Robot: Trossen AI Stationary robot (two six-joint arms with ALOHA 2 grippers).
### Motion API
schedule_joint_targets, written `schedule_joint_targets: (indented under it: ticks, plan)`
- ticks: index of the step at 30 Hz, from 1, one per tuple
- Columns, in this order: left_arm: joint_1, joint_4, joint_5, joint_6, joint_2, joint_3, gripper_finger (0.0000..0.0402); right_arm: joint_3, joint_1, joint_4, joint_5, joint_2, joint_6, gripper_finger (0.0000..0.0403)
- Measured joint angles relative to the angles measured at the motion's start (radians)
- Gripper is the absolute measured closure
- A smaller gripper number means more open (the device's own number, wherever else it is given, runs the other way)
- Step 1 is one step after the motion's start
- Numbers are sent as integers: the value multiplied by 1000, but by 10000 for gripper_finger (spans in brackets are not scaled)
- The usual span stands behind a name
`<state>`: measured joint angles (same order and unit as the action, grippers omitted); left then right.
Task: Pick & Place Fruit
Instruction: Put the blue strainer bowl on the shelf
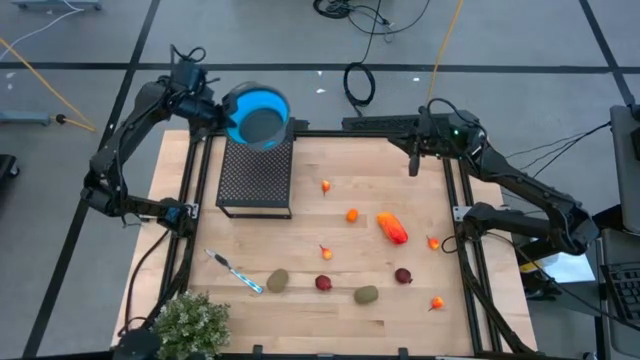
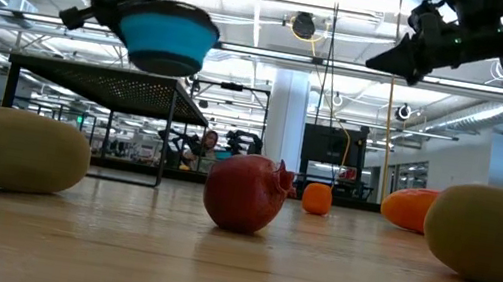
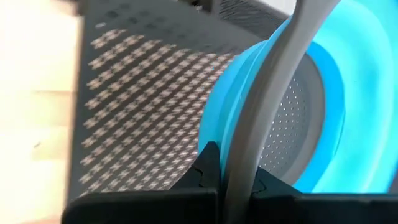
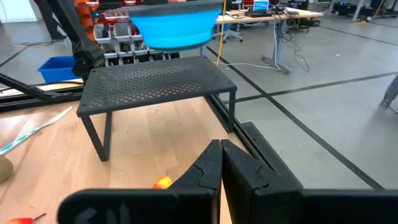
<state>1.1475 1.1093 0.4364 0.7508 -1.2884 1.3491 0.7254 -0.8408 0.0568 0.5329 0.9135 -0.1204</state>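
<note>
My left gripper [image 1: 213, 110] is shut on a blue colander [image 1: 258, 115] with a grey rim, held in the air over the far end of the black mesh stand [image 1: 255, 178]. The fruit lies loose on the wooden table: a long red-orange piece [image 1: 392, 228], an orange ball [image 1: 352, 214], two dark red rounds [image 1: 323, 283] [image 1: 403, 275], two olive ovals [image 1: 277, 281] [image 1: 366, 294] and several tiny orange-red pieces. My right gripper [image 1: 413, 162] hangs shut and empty near the table's far right corner, well above the fruit. My left gripper pinches the colander's grey rim [image 3: 264, 118] between its two fingers, one finger [image 3: 205, 171] on the blue outer wall and the other on the perforated inside. The colander is lifted clear above the mesh stand, mouth up and roughly level [image 2: 167, 35].
A thin blue-and-white stick [image 1: 235, 270] lies near the table's left side, and a bushy green plant [image 1: 190, 325] stands at the near left corner. Black frame rails run along both table sides [image 1: 465, 250]. Bare wood lies between the stand and the fruit.
</note>
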Motion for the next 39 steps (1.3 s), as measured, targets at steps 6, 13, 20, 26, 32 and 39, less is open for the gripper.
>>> schedule_joint_targets:
  ticks: [6, 13, 20, 26, 32, 39]
  plan:
    - [-4, 55, -95, -1, 0, 0, 401, -4, -17, 3, 74, -7, 0, 403]
    - [-34, 48, -160, 10, -31, 0, 401, -4, -17, 3, 73, -6, -26, 403]
    - [-57, -36, -151, -33, -114, -1, 401, -4, -17, 3, 72, -6, -34, 403]
    - [-54, -80, -149, -55, -129, -1, 401, -4, -31, 3, 71, -6, -32, 403]
    - [-29, 5, -169, -116, -128, -1, 402, -4, -64, 3, 71, -6, -31, 403]
    - [-19, -13, -174, -126, -128, -5, 402, -4, -88, 2, 72, -6, -31, 403]
